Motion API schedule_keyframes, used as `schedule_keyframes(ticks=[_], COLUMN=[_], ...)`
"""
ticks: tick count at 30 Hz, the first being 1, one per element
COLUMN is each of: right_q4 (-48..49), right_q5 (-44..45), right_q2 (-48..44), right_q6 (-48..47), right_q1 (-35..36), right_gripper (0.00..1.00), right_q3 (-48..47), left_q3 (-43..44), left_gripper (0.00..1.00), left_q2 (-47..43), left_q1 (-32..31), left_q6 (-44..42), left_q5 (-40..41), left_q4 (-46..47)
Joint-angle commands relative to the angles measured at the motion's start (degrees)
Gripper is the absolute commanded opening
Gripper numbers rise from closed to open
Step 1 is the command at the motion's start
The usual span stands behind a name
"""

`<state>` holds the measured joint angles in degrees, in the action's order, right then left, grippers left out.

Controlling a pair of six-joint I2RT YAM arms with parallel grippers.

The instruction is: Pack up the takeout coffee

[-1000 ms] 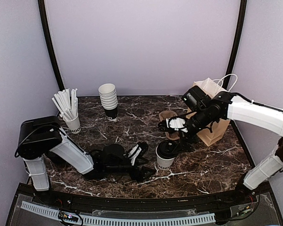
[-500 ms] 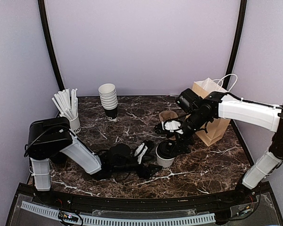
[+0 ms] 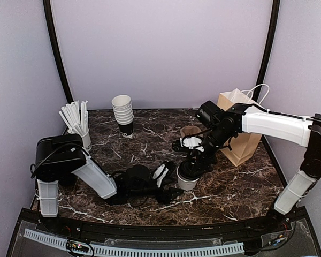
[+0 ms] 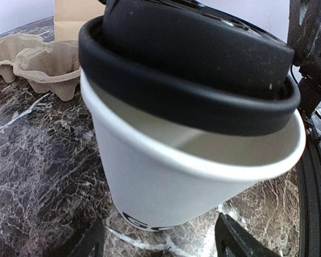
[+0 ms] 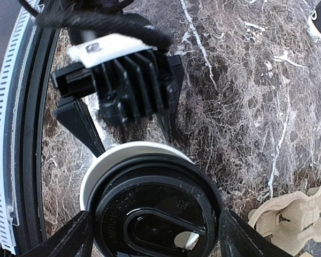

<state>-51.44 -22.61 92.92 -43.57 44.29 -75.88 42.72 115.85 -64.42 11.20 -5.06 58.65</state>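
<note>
One takeout coffee cup [image 3: 186, 182], white with a black lid [image 3: 188, 169], stands on the marble at front centre. In the left wrist view the cup [image 4: 166, 176] fills the frame and its lid [image 4: 192, 59] sits tilted on the rim. My left gripper [image 4: 158, 243] is open, with a finger on each side of the cup's base and a gap at both; it lies low on the table [image 3: 171, 182]. My right gripper [image 5: 152, 238] is over the cup [image 3: 191, 163], shut on the lid [image 5: 155, 209], which sits off-centre so the white rim [image 5: 104, 163] shows.
A brown paper bag [image 3: 241, 134] stands at the back right. A cardboard cup carrier [image 3: 191, 133] lies in front of it, also in the left wrist view [image 4: 37, 59]. A stack of lidless cups [image 3: 123, 113] and a cup of white sticks [image 3: 77, 126] stand at the back left.
My right gripper has moved left and down onto the cup's lid. My left gripper has slid right until its fingers flank the cup's base.
</note>
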Motion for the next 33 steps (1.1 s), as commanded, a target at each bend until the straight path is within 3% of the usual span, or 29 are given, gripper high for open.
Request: schedule_keyframes(ticks=[1, 8, 16, 27, 33], right_q4=[-1.58, -1.60, -0.68, 0.67, 0.24], right_q5=[-1.42, -1.22, 2.29, 5.61, 5.74], right_q2=[1.29, 0.97, 0.79, 0.95, 0.29], right_q6=[0.85, 1.46, 2.25, 4.00, 4.52], right_q1=[0.00, 0.54, 2.06, 3.07, 3.68], right_gripper=[0.80, 0.79, 0.85, 0.82, 0.76], right_q3=[-2.55, -2.34, -0.51, -0.24, -1.20], left_q3=[1.43, 2.07, 2.71, 2.98, 3.07], left_gripper=[0.74, 0.74, 0.73, 0.73, 0.73], left_q2=[0.16, 0.74, 1.28, 1.39, 1.53], left_q1=[-0.26, -0.26, -0.26, -0.31, -0.21], left_q6=[-0.47, -0.39, -0.22, 0.09, 0.29], left_q5=[0.10, 0.14, 0.20, 0.46, 0.75], left_q4=[1.72, 1.58, 1.29, 0.85, 0.59])
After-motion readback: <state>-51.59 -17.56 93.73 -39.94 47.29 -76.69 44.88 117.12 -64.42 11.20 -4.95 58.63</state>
